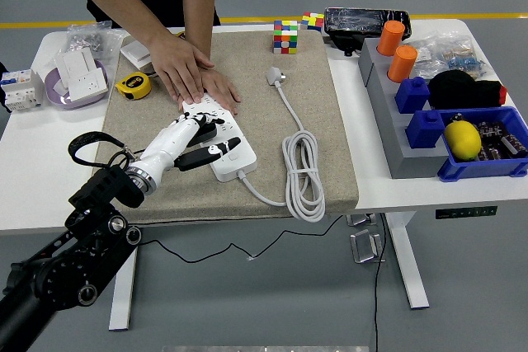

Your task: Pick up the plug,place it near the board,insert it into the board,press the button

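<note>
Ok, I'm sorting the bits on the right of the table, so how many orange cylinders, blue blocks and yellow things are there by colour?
Orange cylinders: 2, one behind the other
Blue blocks: 2, one behind the other
Yellow lemon-shaped thing: 1, in the blue tray
Total: 5

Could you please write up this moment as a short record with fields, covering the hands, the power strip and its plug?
left hand: over the near half of the power strip, fingers extended onto its top
right hand: not in view
person's hands: stacked flat on the strip's far end
plug: lying loose on the beige mat, not inserted
cable: coiled right of the strip
</note>
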